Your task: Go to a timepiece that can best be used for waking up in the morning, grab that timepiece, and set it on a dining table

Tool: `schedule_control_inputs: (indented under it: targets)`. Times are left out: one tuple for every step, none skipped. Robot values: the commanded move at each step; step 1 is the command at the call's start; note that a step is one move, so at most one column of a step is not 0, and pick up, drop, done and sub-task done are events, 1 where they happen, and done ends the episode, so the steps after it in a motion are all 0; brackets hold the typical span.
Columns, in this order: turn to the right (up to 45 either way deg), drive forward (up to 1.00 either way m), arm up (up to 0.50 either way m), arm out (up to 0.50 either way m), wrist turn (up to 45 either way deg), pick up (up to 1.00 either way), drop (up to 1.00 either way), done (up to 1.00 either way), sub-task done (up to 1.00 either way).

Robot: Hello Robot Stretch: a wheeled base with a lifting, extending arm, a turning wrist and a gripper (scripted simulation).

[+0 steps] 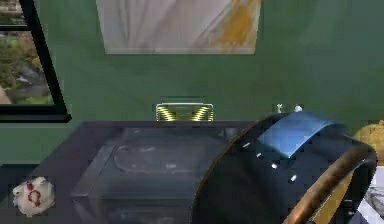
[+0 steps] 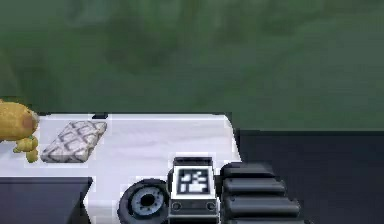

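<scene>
Step in hand, as I judge it: locating and approaching the alarm clock.

Candidate: a small twin-knobbed item at the far edge of the dark table, behind a large dark round object. It is too small to confirm.

The gripper sits low and near. I cannot tell how its fingers are set or whether it holds anything.

Next move calls for driving closer, confirming the clock, then turning the arm side toward it.

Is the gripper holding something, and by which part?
It cannot be told: the far end of the gripper cannot be made out against the white surface.
</scene>
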Motion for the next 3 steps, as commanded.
schedule_control_inputs:
  targets:
    - [-45.0,0.00,0.00,0.00,0.0,0.00,0.00,0.00,0.00]
    - [-39.0,0.00,0.00,0.00,0.0,0.00,0.00,0.00,0.00]
    - [0.0,0.00,0.00,0.48,0.0,0.00,0.00,0.00,0.00]
